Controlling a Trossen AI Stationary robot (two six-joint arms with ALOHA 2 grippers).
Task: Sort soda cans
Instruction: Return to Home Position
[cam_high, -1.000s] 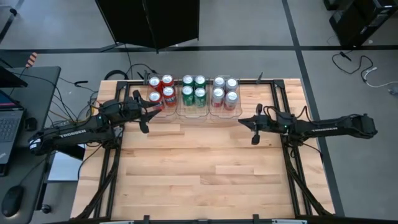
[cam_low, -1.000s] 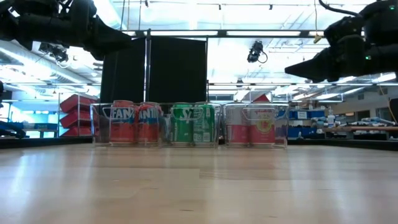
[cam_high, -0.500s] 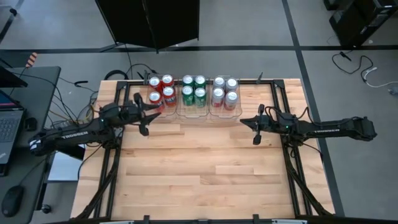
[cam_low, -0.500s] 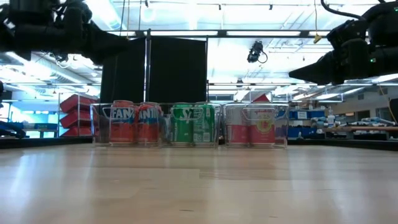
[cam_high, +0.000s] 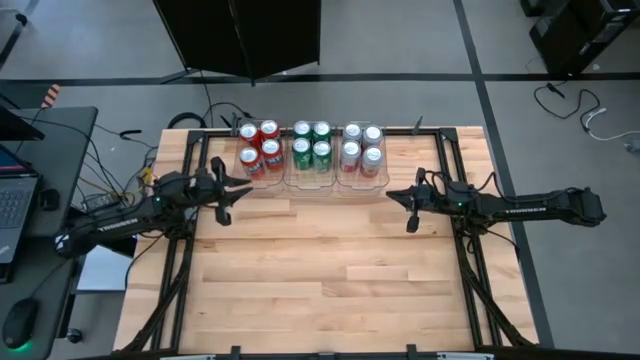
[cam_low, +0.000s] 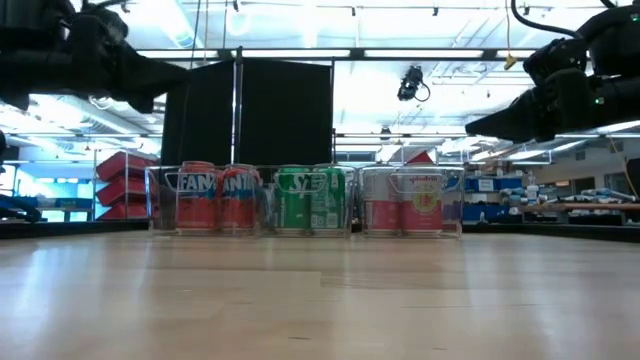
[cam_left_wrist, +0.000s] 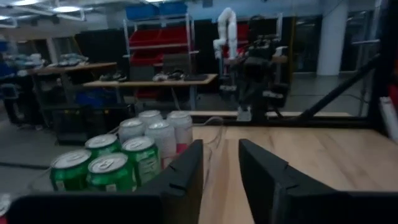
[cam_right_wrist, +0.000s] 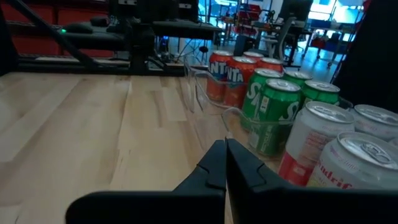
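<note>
- The left gripper (cam_left_wrist: 221, 150) is hovering above the counter (cam_high: 330, 270) at middle left of the overhead frame. Its jaws are standing partly open with a clear gap between them, and it is gripping nothing.
- It is pointing toward the row of cans and sitting just below and left of the red soda cans (cam_high: 258, 147), apart from them.
- The right gripper (cam_right_wrist: 225, 152) is hanging at middle right of the overhead frame. Its two fingers are pressing together, with nothing between them.
- It is sitting just below and right of the silver-white soda cans (cam_high: 361, 147), not touching them.
- In the level view both arms are showing high in the upper corners, well above the counter top.
- All twelve cans are standing upright along the upper edge of the counter, in three clear plastic trays (cam_high: 311, 184) set side by side.
- Four red ones are filling the left tray, four green soda cans (cam_high: 311, 142) the middle tray, and four silver-white ones the right tray.
</note>
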